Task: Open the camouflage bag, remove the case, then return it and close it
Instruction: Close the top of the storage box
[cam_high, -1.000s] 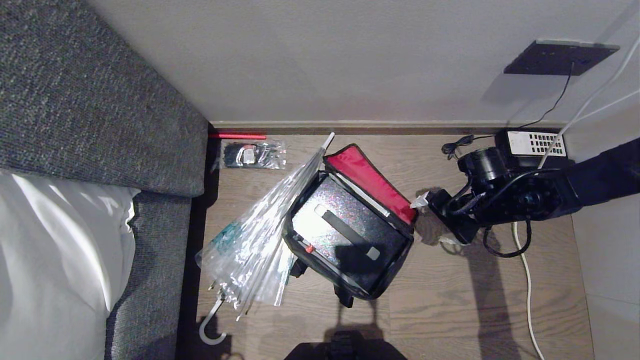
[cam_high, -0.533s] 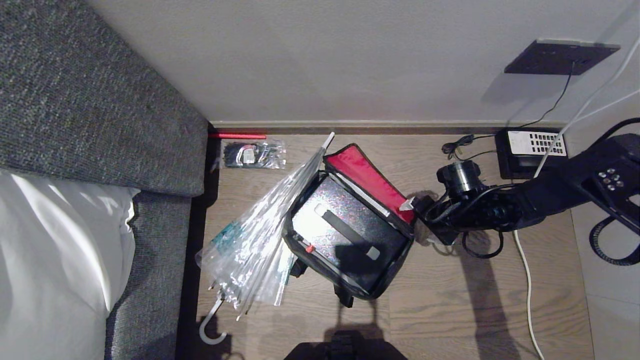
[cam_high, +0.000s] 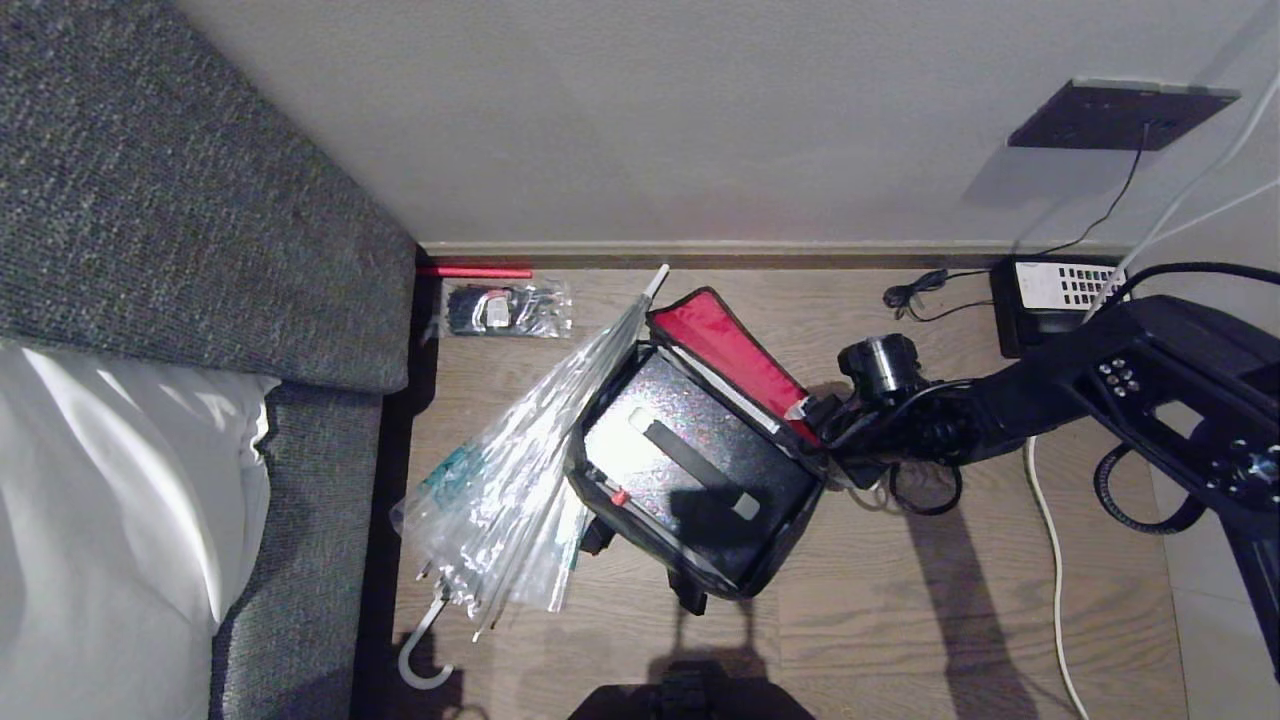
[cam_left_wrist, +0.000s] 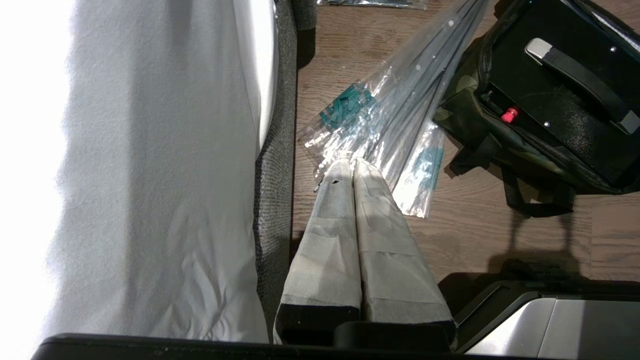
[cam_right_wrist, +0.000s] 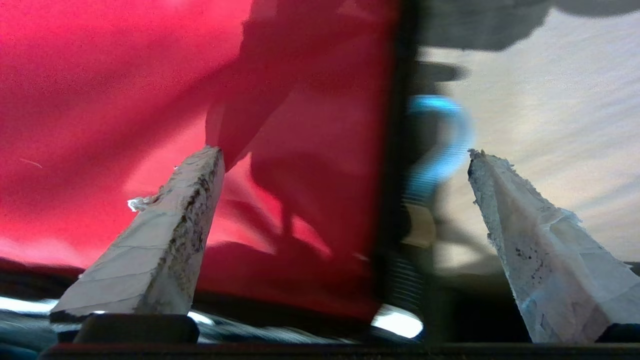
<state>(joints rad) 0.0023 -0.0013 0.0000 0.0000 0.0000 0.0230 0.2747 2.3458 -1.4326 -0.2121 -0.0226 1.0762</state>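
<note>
Clearly the camouflage bag (cam_high: 700, 470) is already unzipped: its lid with the red lining (cam_high: 735, 350) stands thrown back on the wall side, and the black glittery case (cam_high: 690, 455) lies in the open body, strap handle up. Whether the case has been out yet I cannot judge from this. Since I am at the lid and not at the case, my guess is that closing is what remains; otherwise the lift-out, the return and the zip all lie ahead.

The bag sits on the wooden floor (cam_high: 900, 600), between the clear-wrapped umbrella (cam_high: 520, 470) touching its sofa side and my right arm. Its long axis runs on a diagonal, from the corner near the wall and umbrella tip toward the corner nearer my base and right side; the lid hinges along the long edge facing the wall.

My right gripper (cam_high: 812, 408) is at the lid's end corner, fingers spread wide, holding nothing. In the right wrist view one fingertip (cam_right_wrist: 192, 180) lies over the red lining and the other over floor, with the lid's black edge and a blue zip pull (cam_right_wrist: 440, 145) between them. My left gripper (cam_left_wrist: 352, 165) hangs parked beside the sofa (cam_high: 180, 200), fingers pressed together, empty.
</note>
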